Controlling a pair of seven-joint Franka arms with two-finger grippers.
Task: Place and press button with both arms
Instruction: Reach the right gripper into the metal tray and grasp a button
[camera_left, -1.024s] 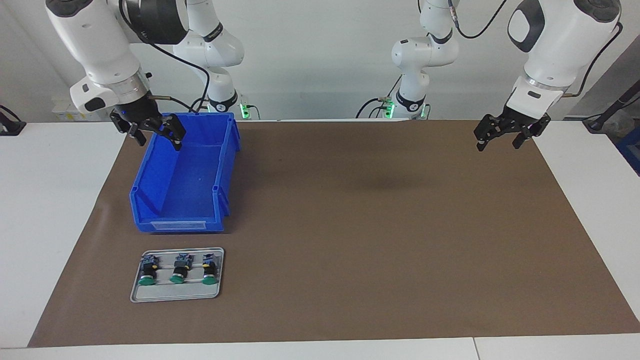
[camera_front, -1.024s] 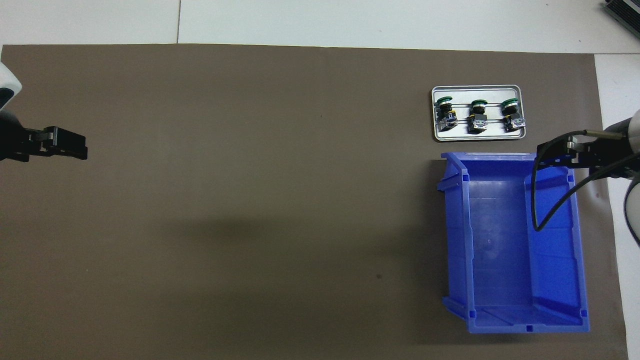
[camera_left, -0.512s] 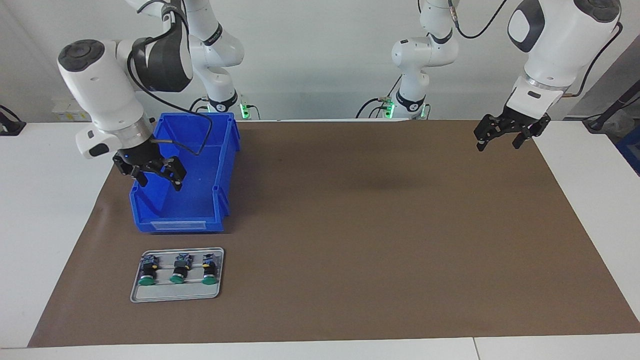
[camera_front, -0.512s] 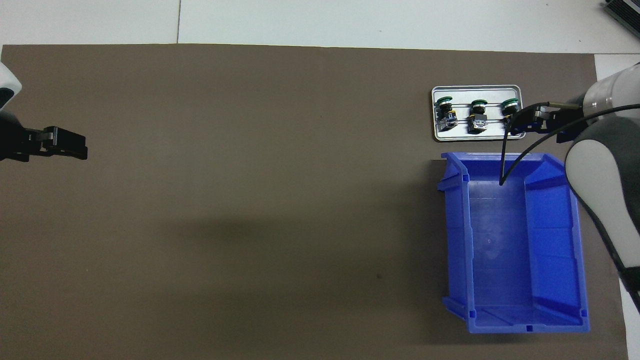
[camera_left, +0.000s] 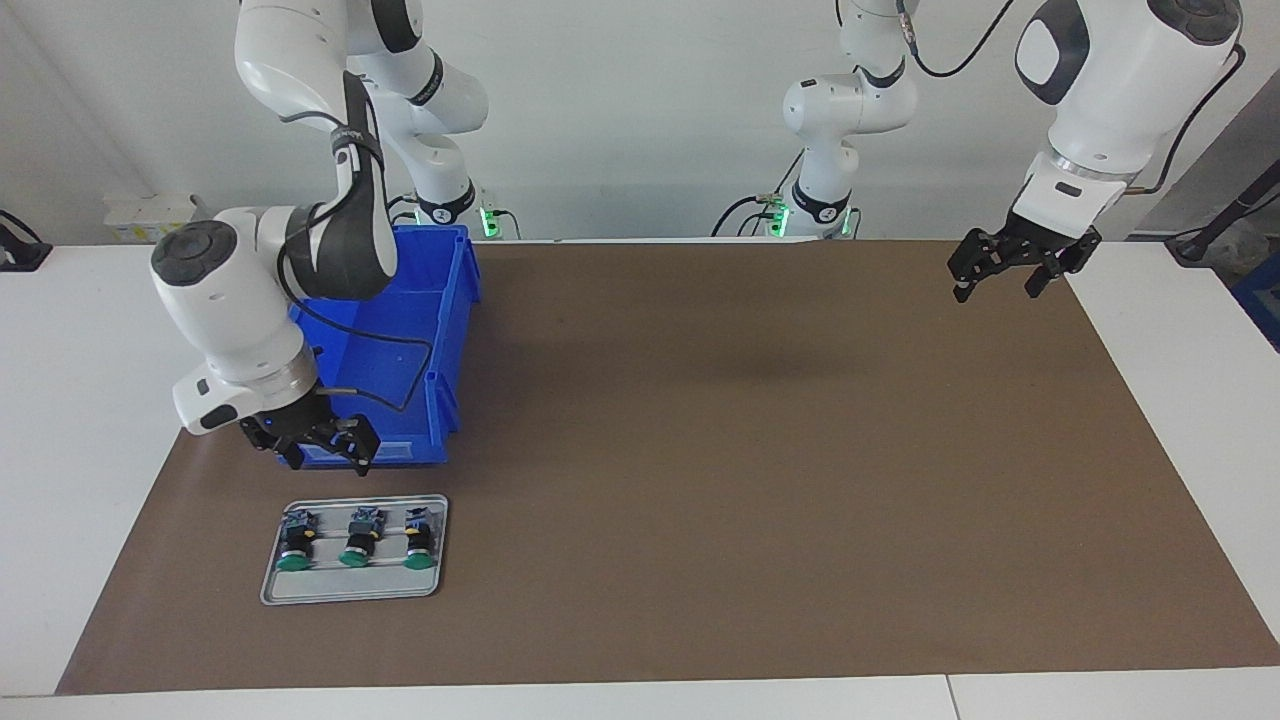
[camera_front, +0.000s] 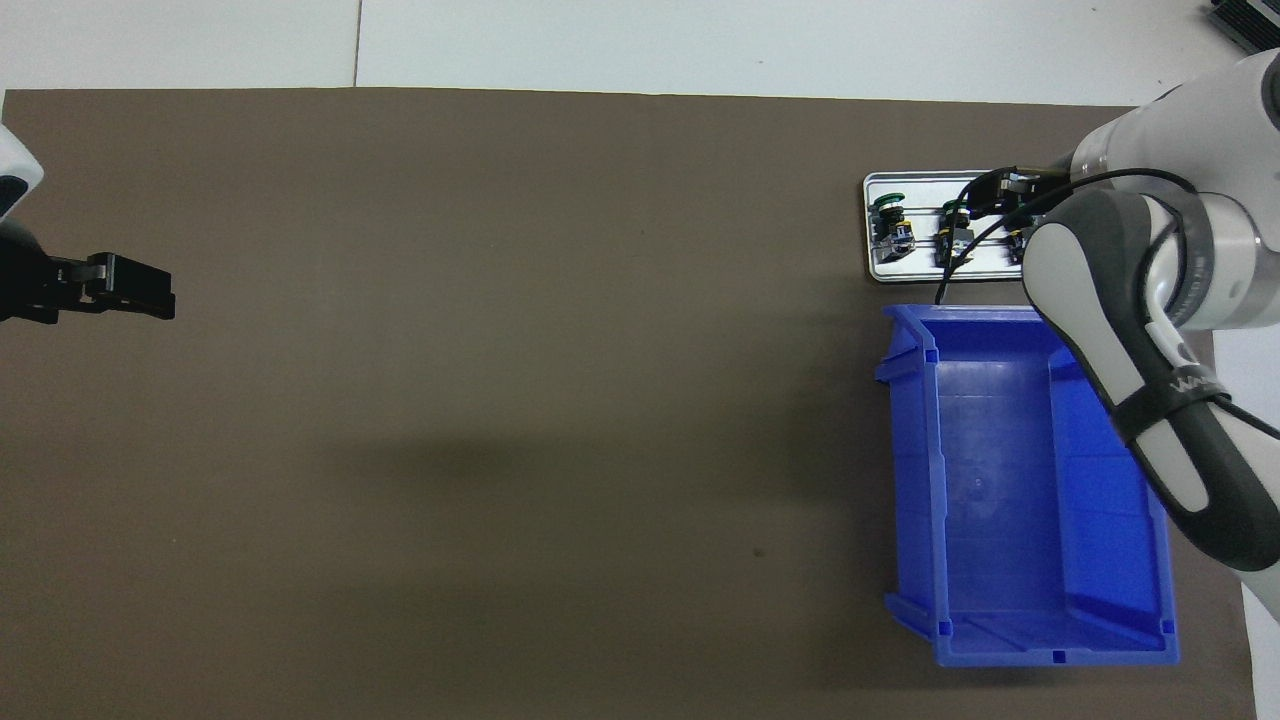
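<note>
Pickup stage, judging by the layout. Right tool hovering with fingers spread, gripping nothing, over the grey tray, near eight o'clock on the brown mat as read from the facing view. Buttons, three alike, lying side by side in that tray at eight o'clock, green caps pointing away from the robots, none touched yet. No telling so far which of the three to expect as the target.

For a clean grab: centre over one black body, straddle across the width, stay off the green cap and the rear block. Close gently, then lift straight up past the tray rim. Mind the tight spacing, or risk nudging a neighbour out of line.

Round about: bin sitting just robot-side of the tray at ten o'clock, tall walls close to the wrist. Black cable looping down over the bin, worth watching for a snag on the rim. Left tool waiting at two o'clock over the mat's edge, fingers apart, empty. Rest of the white bench offering no obstacle.
</note>
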